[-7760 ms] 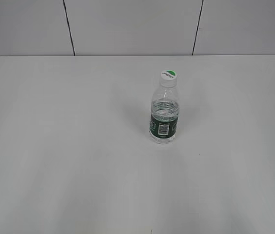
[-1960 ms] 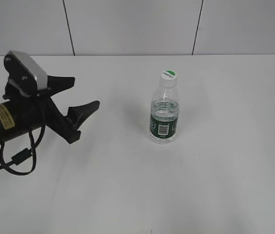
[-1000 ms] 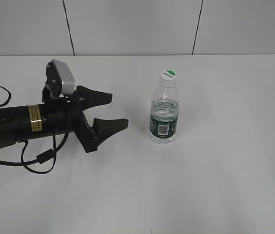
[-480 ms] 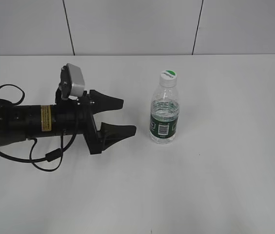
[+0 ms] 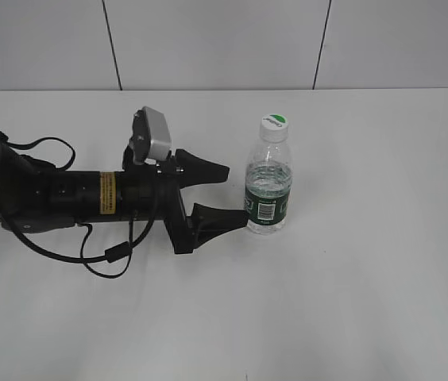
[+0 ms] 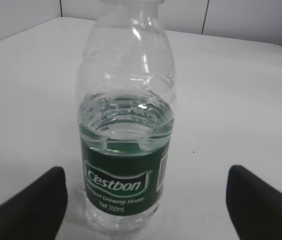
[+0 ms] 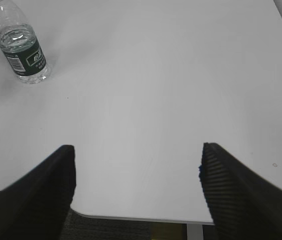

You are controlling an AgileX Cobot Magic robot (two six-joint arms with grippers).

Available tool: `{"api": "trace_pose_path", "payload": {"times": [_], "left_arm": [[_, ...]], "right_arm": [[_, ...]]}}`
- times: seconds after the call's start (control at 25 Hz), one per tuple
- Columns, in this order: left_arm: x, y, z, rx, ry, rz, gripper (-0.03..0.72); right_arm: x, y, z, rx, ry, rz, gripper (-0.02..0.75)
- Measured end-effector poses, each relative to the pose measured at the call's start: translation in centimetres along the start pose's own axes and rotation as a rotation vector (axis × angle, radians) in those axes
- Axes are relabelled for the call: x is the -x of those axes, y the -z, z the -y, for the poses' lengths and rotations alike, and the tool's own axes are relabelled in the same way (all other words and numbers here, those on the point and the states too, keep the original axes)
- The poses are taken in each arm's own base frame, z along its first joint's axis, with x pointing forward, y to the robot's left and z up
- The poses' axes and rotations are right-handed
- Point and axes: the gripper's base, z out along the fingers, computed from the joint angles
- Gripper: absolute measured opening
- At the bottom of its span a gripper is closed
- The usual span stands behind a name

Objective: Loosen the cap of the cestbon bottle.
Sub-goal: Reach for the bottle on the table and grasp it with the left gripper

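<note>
Exterior view: cestbon bottle [image 5: 268,186] upright on the bench [image 5: 367,262], cap [image 5: 273,122] on. Left gripper [image 5: 236,194] spread wide, near finger tip at the label.

Left wrist view: bottle centred between parted fingers [image 6: 28,207].

Right wrist view: right gripper [image 7: 136,190] spread, bottle well apart.

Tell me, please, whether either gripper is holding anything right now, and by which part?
Nothing is held. The open left gripper flanks the Cestbon bottle at its label; the right gripper is open, away.
</note>
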Motion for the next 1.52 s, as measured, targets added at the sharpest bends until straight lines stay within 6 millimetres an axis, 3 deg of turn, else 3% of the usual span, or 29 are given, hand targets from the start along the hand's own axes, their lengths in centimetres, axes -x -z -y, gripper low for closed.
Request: {"api": "trace_pose_path", "payload": {"times": [0.76,1.0,1.52], "left_arm": [[-1.7,-3.5,-0.7,0.014,0.024,-0.035,0.590],[-1.3,-4.6,-1.2,0.031,0.009,-0.020,0.590],[-1.1,-5.2,-1.6,0.068,0.024,-0.013,0.590]], "right_arm": [[0.0,0.0,0.0,0.000,0.000,0.000,0.588],[0.0,0.0,0.0,0.000,0.000,0.000,0.588],[0.0,0.0,0.0,0.000,0.000,0.000,0.588]]}}
